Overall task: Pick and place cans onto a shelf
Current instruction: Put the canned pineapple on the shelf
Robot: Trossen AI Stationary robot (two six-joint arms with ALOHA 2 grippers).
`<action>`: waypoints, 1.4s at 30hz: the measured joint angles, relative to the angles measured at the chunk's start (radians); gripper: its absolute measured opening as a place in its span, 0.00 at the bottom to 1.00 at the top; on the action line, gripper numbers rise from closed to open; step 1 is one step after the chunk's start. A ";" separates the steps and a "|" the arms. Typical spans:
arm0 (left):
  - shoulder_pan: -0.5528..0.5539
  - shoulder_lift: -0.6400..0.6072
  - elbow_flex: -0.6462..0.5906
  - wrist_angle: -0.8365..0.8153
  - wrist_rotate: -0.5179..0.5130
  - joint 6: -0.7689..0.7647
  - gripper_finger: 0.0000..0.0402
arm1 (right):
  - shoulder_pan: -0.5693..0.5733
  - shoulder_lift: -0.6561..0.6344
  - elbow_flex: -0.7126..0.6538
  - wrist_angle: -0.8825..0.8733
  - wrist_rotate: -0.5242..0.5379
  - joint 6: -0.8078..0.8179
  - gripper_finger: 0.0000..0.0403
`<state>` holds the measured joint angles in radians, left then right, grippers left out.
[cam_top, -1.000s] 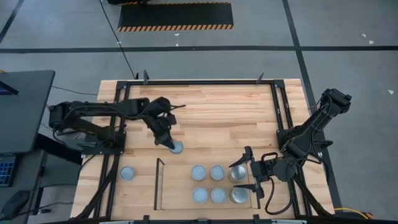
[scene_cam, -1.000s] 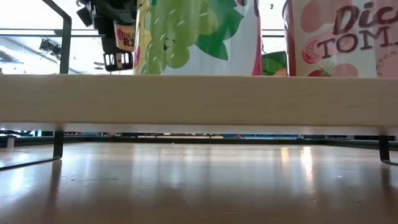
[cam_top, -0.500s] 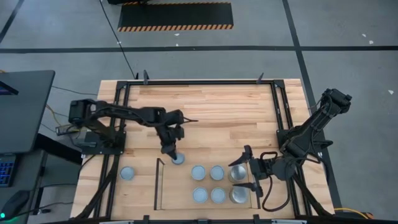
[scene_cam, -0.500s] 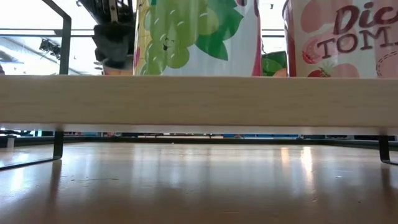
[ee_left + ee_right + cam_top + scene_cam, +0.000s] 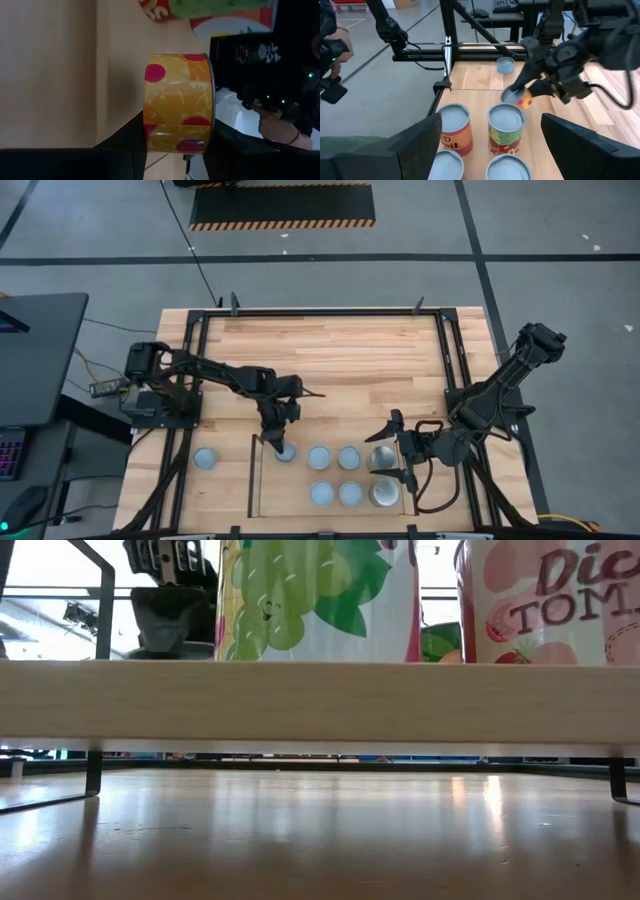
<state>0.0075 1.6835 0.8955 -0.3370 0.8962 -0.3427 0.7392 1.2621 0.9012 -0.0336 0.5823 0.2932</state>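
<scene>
My left gripper (image 5: 281, 442) is shut on an orange can with red dots (image 5: 177, 95). It is at the left end of the shelf's far row (image 5: 286, 452), and it also shows in the right wrist view (image 5: 520, 100). The shelf (image 5: 285, 492) holds several silver-topped cans (image 5: 334, 475), standing on their bases. One more can (image 5: 205, 459) stands on the table left of the shelf rail. My right gripper (image 5: 398, 450) is open over the shelf's right end and touches nothing. In the low view the left gripper (image 5: 172, 600) shows behind the shelf board (image 5: 320, 700). My left gripper holds the orange can between its two fingers (image 5: 131, 135), which flank it on either side. The fingers slant down from the table's far left. The can's label side (image 5: 177, 125) faces the wrist camera. I cannot tell whether its bottom rests on the shelf board.
A thin dark rail (image 5: 254, 475) bounds the shelf on the left, close to the held can. A black outer frame (image 5: 196, 330) runs round the table. Bare wood (image 5: 340, 360) lies at the table's far half. A grape-label can (image 5: 315, 600) and a tomato can (image 5: 550, 600) fill the low view.
My left gripper has carried the orange can toward the table's near edge, and down into the left end of the shelf's far row, staying shut on it. My right gripper has shifted slightly toward the far edge.
</scene>
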 joint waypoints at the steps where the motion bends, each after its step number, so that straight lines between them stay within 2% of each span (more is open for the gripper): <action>1: -0.008 0.004 0.000 0.000 -0.001 -0.003 0.38 | -0.003 0.000 0.000 0.000 0.000 0.000 0.86; 11: -0.050 0.008 0.000 0.016 -0.041 -0.045 0.40 | -0.030 0.000 0.000 0.000 0.000 0.000 0.86; 24: -0.059 0.009 0.000 0.015 -0.083 -0.034 0.59 | -0.043 0.000 0.000 0.000 -0.001 0.000 0.86; 42: -0.069 0.009 0.001 0.017 -0.083 -0.018 0.58 | -0.052 0.000 0.000 -0.006 -0.001 -0.008 0.86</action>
<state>-0.0614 1.6920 0.8963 -0.3199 0.8127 -0.3603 0.6869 1.2618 0.9012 -0.0395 0.5812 0.2852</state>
